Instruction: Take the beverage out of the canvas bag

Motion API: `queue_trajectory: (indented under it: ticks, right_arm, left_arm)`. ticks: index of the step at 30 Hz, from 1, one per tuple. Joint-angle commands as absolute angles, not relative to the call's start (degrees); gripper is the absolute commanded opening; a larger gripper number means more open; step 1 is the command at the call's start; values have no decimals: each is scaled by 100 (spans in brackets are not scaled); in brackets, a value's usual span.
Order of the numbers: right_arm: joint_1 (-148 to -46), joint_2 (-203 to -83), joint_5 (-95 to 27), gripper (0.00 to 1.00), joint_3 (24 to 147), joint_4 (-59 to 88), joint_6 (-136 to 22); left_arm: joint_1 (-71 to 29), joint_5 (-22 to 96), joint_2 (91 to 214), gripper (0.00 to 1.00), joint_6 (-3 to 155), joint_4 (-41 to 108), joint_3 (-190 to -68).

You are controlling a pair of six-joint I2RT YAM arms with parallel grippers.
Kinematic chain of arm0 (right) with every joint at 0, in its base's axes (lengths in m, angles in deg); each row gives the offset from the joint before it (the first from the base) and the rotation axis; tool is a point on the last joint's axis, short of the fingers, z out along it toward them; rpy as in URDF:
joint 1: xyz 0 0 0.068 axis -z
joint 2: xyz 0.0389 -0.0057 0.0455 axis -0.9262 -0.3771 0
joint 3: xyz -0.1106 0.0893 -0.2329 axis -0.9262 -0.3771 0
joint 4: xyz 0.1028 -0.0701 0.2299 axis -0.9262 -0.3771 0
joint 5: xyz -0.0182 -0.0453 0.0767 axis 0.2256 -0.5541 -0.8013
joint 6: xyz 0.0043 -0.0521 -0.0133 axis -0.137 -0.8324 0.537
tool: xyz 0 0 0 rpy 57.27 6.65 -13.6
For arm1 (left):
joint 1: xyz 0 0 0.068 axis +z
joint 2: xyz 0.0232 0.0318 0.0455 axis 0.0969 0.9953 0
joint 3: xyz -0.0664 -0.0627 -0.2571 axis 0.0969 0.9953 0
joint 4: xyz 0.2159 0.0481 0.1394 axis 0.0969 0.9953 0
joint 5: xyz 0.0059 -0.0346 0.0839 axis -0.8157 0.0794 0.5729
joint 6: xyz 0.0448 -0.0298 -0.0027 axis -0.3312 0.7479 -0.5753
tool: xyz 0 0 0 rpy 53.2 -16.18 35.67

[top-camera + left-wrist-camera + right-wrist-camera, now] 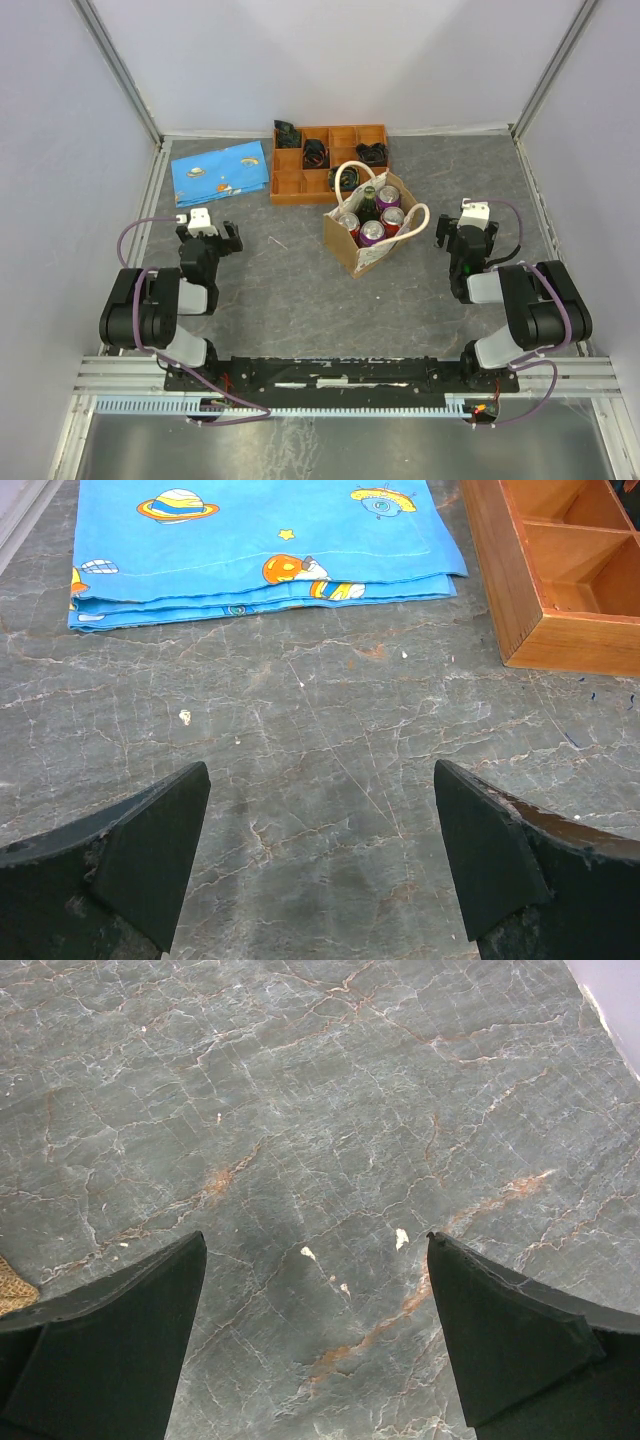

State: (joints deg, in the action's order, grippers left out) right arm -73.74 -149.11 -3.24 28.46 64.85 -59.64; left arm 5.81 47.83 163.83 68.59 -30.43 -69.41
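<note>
The canvas bag (366, 256) stands open at the table's middle, with two cream rope handles (349, 178). Inside stand purple cans (372, 232), red cans (348, 222) and a dark green bottle (368, 202). My left gripper (209, 236) is open and empty, low over the table well to the left of the bag; in the left wrist view (320, 850) only bare table lies between its fingers. My right gripper (465, 233) is open and empty just right of the bag. In the right wrist view (315, 1330) a tan corner of the bag (10, 1296) shows at the left edge.
An orange compartment tray (330, 182) with dark items stands behind the bag; its corner shows in the left wrist view (560, 630). A folded blue space-print cloth (220, 172) (260, 545) lies at the back left. Walls and metal rails enclose the table.
</note>
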Motion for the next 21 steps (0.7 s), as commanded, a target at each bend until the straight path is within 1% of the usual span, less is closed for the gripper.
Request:
queue_trajectory:
  ticks: [1,21]
  right_arm:
    - [-7364,-14860,-357,99,2997,6670,-5940]
    - [-7363,-14858,-357,99,2997,6669,-5934]
  left_arm:
    - [572,4735,16393,99,6569,-3228,-7056]
    - [570,4620,16347,99,6516,-3215,-7045]
